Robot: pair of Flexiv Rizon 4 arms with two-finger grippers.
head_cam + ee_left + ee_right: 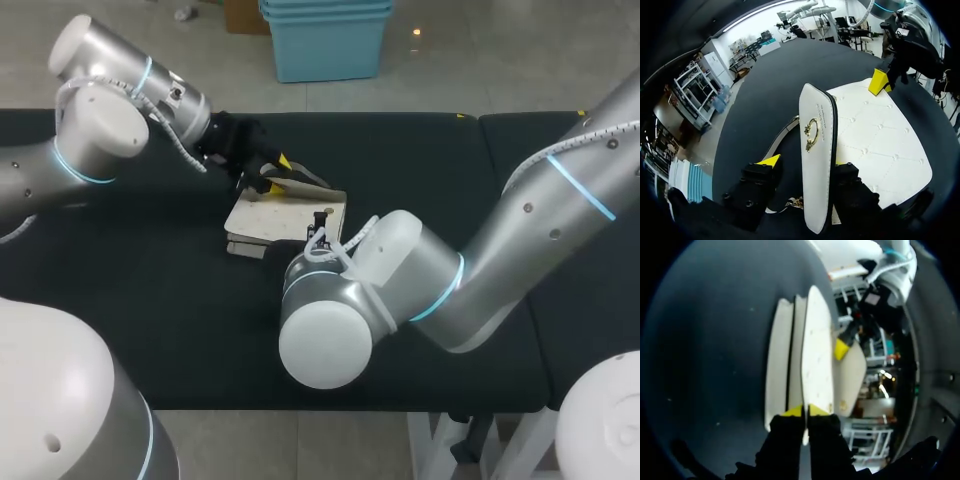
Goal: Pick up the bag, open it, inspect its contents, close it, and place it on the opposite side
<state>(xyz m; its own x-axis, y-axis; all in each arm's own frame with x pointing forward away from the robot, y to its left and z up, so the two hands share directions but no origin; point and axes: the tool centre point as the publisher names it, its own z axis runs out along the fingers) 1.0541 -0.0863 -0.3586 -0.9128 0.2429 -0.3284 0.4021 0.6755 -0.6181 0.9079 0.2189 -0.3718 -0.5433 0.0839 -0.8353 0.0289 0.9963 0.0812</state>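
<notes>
The opening step is underway: the bag (285, 215) is lying near the middle of the table (150, 300), and its flap (816, 150) is standing upright between the spread fingers of the left end effector (806, 164). One finger is touching it and the other is standing just clear. The right end effector (806, 411) is pinching the bag's near edge, steadying it. Next, the flap probably needs folding fully back so the inside is showing for inspection. A gold ring clasp (811, 132) is sitting on the flap, with a line of small print (818, 112) above it, too fine to read.
</notes>
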